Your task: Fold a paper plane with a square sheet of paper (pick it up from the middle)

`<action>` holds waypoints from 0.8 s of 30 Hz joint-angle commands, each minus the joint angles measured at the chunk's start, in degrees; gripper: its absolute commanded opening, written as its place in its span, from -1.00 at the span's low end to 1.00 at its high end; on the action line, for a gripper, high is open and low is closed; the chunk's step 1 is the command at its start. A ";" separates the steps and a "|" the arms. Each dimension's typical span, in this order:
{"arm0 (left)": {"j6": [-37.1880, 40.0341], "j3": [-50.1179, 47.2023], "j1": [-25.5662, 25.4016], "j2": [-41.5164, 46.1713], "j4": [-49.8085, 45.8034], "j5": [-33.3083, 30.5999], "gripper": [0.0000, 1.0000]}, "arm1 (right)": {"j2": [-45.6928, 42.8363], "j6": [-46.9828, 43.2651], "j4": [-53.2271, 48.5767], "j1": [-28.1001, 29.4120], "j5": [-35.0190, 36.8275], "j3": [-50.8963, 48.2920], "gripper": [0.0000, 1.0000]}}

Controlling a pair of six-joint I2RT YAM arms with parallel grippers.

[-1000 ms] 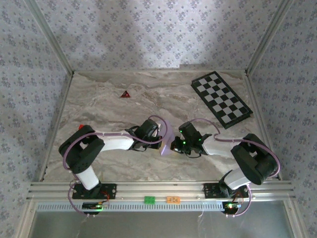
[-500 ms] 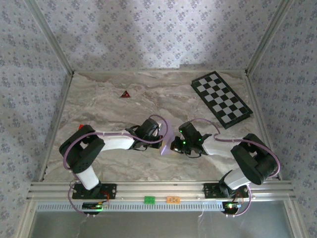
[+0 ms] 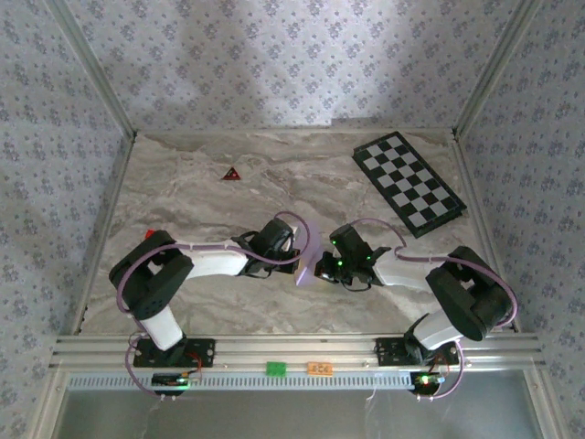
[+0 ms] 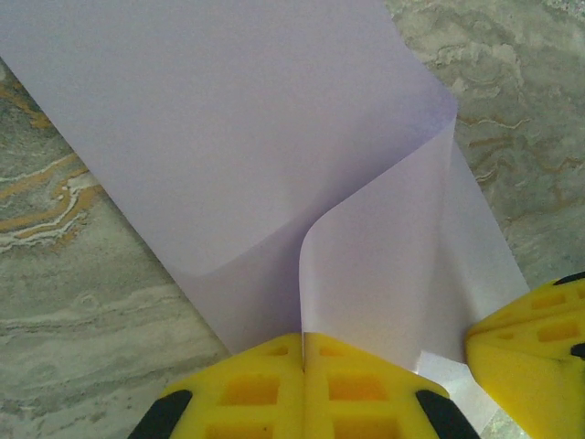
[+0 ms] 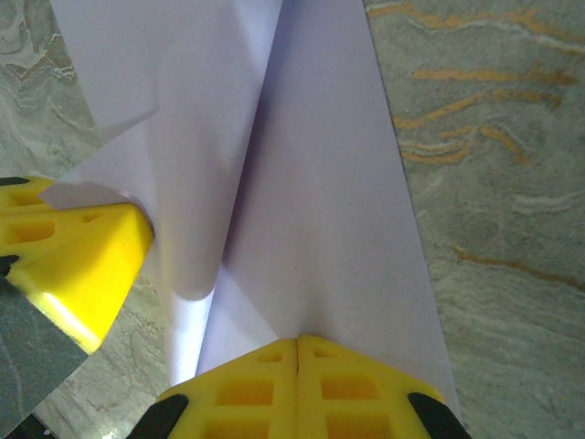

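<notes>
Low in the middle of the overhead frame, the square sheet of paper (image 3: 309, 249) curls up off the desk (image 3: 201, 201). The left hand (image 4: 303, 352) and right hand (image 5: 297, 352) each pinch its edge. It looks feather-light, floppy and easily creased, so I'd grip it gently near the fold.

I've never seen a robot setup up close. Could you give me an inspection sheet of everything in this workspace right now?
Surface: marbled table, flat, no spills seen.
Job's things: lilac sheet of paper, raised off the table between the arms, bent and partly folded.
Clutter: checkered board at the far right; small red triangle near the back, a little left of centre; both apart from the paper.
Grippers: left gripper and right gripper each shut on a paper edge, facing each other.
Cables: lilac cable loops along the arms, clear of the paper.
Surroundings: patterned walls, metal rail at the near edge.
</notes>
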State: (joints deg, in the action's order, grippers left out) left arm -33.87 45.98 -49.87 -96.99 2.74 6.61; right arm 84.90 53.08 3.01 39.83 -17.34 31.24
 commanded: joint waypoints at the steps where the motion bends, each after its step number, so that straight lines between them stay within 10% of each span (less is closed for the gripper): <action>1: 0.47 1.49 0.43 -1.37 -0.82 -0.16 -1.00 | 1.87 -1.22 -5.35 -0.09 1.78 -0.70 -1.00; 24: 0.21 0.87 0.38 -3.45 -1.85 3.27 -1.00 | -5.95 0.37 -0.98 -4.12 -2.19 -0.83 -0.86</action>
State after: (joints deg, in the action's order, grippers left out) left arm -33.87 47.00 -49.50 -98.76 3.20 8.36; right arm 81.25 52.97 1.72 36.64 -18.11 30.72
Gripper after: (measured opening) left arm 0.062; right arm 0.071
